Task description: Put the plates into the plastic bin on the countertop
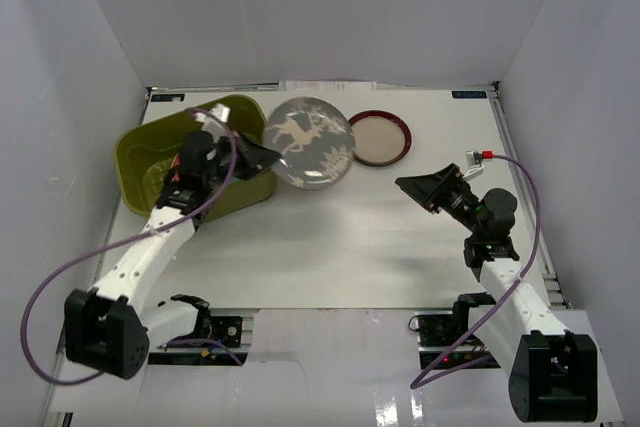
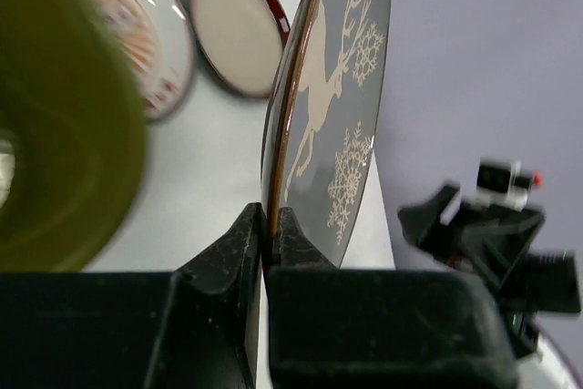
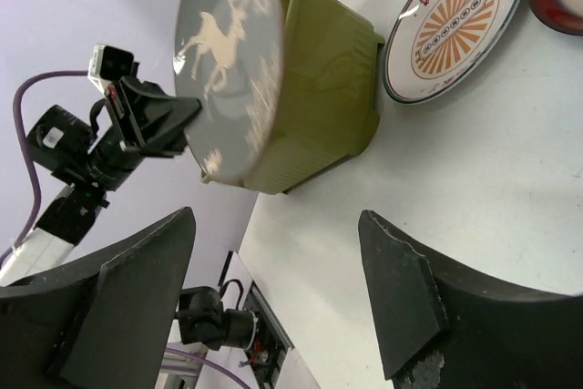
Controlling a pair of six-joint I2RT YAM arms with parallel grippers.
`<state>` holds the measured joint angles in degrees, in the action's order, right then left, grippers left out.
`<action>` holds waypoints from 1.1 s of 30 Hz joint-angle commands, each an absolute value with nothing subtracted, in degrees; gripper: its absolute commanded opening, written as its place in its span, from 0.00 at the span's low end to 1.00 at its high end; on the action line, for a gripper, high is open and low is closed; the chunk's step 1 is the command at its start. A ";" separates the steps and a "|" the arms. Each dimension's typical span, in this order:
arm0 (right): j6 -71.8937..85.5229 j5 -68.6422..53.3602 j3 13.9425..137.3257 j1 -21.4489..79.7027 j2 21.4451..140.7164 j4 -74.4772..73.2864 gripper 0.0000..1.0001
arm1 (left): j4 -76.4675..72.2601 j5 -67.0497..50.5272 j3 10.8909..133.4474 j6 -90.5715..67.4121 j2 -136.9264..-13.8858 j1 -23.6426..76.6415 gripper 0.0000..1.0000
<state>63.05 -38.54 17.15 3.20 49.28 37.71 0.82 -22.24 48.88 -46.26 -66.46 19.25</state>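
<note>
My left claw (image 2: 266, 225) pressed onto rim of grey deer plate (image 1: 308, 142), pinching it edge-on. Plate held tilted, raised at right side of plastic bin (image 1: 128, 152), not yet inside. My right claw (image 3: 276, 225) spread wide, empty, well right of bin.

Bin interior partly hidden by my arm; edge of a plate seen in visible part.

Left to do, by my reckoning: deer plate, then orange sunburst plate (image 3: 455, 20) and red-rimmed cream plate (image 1: 379, 138), both flat on countertop (image 1: 330, 247) right of bin.

Plates round, glossy, thin-rimmed, likely slippery. Bin olive plastic, rounded corners, flared rim.
</note>
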 commanded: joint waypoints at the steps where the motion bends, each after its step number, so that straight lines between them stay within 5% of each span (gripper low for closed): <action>1: 60.47 -40.78 19.42 3.69 47.90 38.41 0.79 | -1.16 -20.75 50.89 -51.77 -53.89 8.98 0.00; 13: 54.49 -39.64 18.46 4.04 47.28 31.99 0.76 | 13.71 -12.57 51.51 -42.89 -52.99 -11.59 0.00; 28: 49.40 -35.69 17.93 5.97 54.39 33.13 0.76 | 12.92 -4.30 45.00 -36.21 -61.08 -12.92 0.00; 31: 48.26 -31.92 18.46 6.94 57.72 34.62 0.76 | 15.37 -4.04 46.40 -35.34 -63.98 -12.92 0.20; 33: 46.59 -25.51 19.42 8.17 61.76 34.98 0.76 | 16.69 -3.08 46.84 -34.72 -65.03 -12.92 0.51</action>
<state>49.82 -32.77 17.43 6.81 57.43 31.94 16.97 -4.64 44.53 -36.51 -64.05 -13.02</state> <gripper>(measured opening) 0.761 0.428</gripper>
